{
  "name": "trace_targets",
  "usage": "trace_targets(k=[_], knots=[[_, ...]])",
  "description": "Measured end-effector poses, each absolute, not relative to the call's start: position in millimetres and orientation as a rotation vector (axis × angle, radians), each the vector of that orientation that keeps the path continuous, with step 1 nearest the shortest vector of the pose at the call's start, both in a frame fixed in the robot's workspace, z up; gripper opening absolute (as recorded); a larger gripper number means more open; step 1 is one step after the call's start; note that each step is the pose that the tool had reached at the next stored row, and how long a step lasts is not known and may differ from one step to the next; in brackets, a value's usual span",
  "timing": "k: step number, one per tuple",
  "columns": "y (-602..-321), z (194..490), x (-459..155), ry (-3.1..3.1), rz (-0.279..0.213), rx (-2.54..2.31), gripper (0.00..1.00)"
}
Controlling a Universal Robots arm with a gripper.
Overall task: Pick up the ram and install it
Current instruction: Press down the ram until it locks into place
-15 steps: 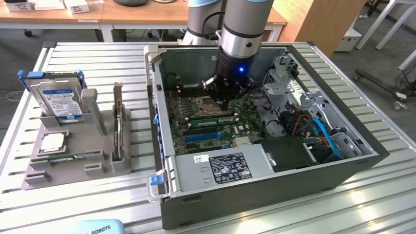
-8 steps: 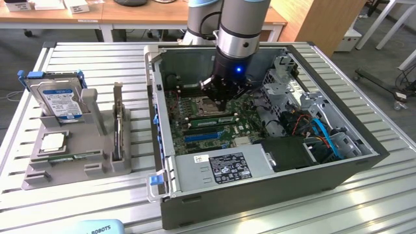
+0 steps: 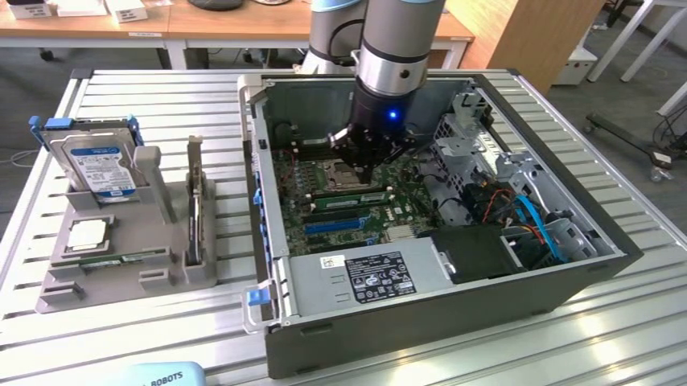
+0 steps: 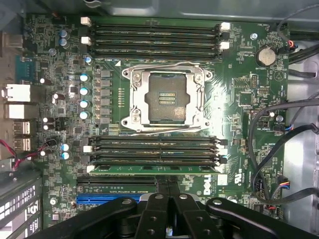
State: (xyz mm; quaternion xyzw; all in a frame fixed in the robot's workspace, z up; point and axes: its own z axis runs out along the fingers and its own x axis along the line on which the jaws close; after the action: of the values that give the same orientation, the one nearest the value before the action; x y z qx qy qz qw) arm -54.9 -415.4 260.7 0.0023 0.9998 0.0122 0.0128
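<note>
Tool [image 3: 365,170] closed, above motherboard [image 3: 355,201] | ram [image 4: 154,169] seated in slot | exterior: CPU [image 3: 86,234] on holder [image 3: 118,265]

Matt green ram [image 4: 154,169] board; glossy black plastic slots [image 4: 154,37]; bare metal CPU socket frame [image 4: 167,97]; ribbed metal table [image 3: 150,100]

This looks like a robotics lab or test workshop. An opened desktop computer case [image 3: 429,233] sits on a ribbed aluminium workbench [image 3: 161,104], with a grey parts fixture [image 3: 118,241] at the frame's left. Wooden desks [image 3: 215,24] line the top edge, above grey carpet [image 3: 32,88], and wheeled furniture legs [image 3: 644,137] stand at the upper right.
</note>
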Motion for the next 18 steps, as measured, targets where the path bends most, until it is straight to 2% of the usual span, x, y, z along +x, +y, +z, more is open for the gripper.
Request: trace_targets(k=[18], knots=[[-415.4, 260.7, -55.5, 3.123, 0.038, 0.007, 0.1]])
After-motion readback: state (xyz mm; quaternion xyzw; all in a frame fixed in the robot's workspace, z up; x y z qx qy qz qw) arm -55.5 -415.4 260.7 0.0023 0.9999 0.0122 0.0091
